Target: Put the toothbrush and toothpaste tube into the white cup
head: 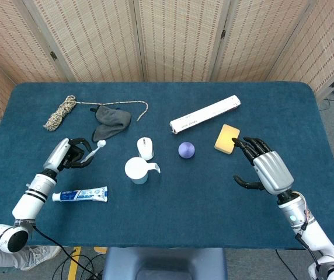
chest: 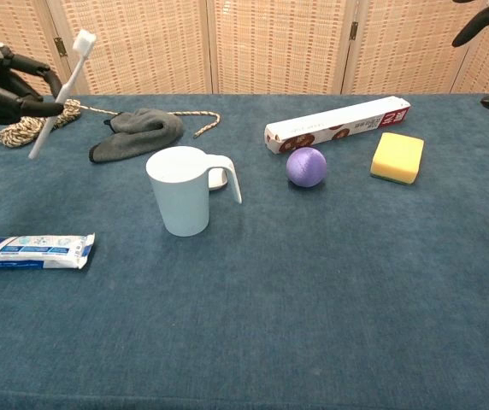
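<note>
My left hand (head: 68, 154) (chest: 5, 84) holds a white toothbrush (head: 93, 150) (chest: 60, 92) in the air, tilted with its bristle head up, to the left of the white cup (head: 136, 170) (chest: 181, 190). The cup stands upright near the table's middle with its handle pointing right. A blue and white toothpaste tube (head: 81, 195) (chest: 31, 251) lies flat on the cloth at the front left. My right hand (head: 264, 166) (chest: 487, 21) hovers open at the right, fingers spread, holding nothing.
A purple ball (head: 186, 150), a yellow sponge (head: 226, 138) and a long white box (head: 205, 114) lie right of the cup. A small white object (head: 145, 147) sits just behind it. A grey cloth (head: 111, 122) and a coiled rope (head: 61, 112) lie at the back left.
</note>
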You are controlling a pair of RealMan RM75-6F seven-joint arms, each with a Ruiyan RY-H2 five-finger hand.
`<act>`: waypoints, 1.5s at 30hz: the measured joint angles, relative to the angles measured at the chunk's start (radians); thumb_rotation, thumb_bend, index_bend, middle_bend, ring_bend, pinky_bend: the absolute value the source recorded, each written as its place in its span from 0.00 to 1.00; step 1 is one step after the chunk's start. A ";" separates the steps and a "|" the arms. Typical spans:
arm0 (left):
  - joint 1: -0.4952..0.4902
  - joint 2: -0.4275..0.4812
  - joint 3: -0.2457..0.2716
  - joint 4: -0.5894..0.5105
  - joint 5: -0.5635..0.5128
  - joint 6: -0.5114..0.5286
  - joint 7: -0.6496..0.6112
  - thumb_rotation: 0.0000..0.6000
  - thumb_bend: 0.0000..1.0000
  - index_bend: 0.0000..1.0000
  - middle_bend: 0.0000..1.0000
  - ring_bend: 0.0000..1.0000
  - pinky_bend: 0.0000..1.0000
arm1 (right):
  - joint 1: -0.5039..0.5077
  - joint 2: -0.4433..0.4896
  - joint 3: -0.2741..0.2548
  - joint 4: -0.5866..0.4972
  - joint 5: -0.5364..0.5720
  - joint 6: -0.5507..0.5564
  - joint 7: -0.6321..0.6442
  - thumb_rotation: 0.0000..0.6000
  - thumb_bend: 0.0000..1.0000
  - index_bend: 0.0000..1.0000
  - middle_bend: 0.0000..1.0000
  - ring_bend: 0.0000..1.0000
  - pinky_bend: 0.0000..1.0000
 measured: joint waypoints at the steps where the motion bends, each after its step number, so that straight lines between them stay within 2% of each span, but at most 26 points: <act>1: -0.003 0.004 -0.010 -0.023 0.015 -0.003 -0.041 1.00 0.41 0.65 1.00 0.97 0.99 | -0.001 0.001 0.000 0.000 0.000 0.001 0.000 1.00 0.20 0.00 0.23 0.13 0.16; 5: -0.031 -0.002 -0.037 -0.078 0.050 -0.019 -0.152 1.00 0.41 0.65 1.00 0.97 0.99 | -0.012 0.006 -0.002 -0.002 0.000 0.010 0.003 1.00 0.20 0.00 0.23 0.13 0.16; 8: -0.069 -0.032 -0.045 -0.089 0.065 -0.035 -0.179 1.00 0.41 0.65 1.00 0.97 0.99 | -0.019 0.013 -0.001 -0.004 0.002 0.017 0.008 1.00 0.20 0.00 0.23 0.13 0.16; 12: -0.115 -0.096 -0.053 -0.067 0.058 -0.044 -0.171 1.00 0.41 0.65 1.00 0.97 0.99 | -0.029 0.025 0.000 -0.007 0.003 0.027 0.013 1.00 0.20 0.00 0.23 0.13 0.16; 22: -0.191 -0.236 -0.063 -0.001 -0.045 -0.022 -0.064 1.00 0.41 0.65 1.00 0.97 0.99 | -0.045 0.032 -0.001 0.004 0.002 0.036 0.038 1.00 0.20 0.00 0.23 0.13 0.16; 33: -0.209 -0.326 -0.027 0.088 -0.080 0.012 0.025 1.00 0.41 0.63 1.00 0.97 0.98 | -0.052 0.034 -0.002 0.021 -0.004 0.033 0.071 1.00 0.20 0.00 0.23 0.13 0.16; 45: -0.189 -0.336 0.021 0.149 0.006 0.053 0.045 1.00 0.42 0.56 1.00 0.95 0.96 | -0.051 0.041 0.001 0.008 -0.017 0.032 0.091 1.00 0.20 0.00 0.23 0.13 0.16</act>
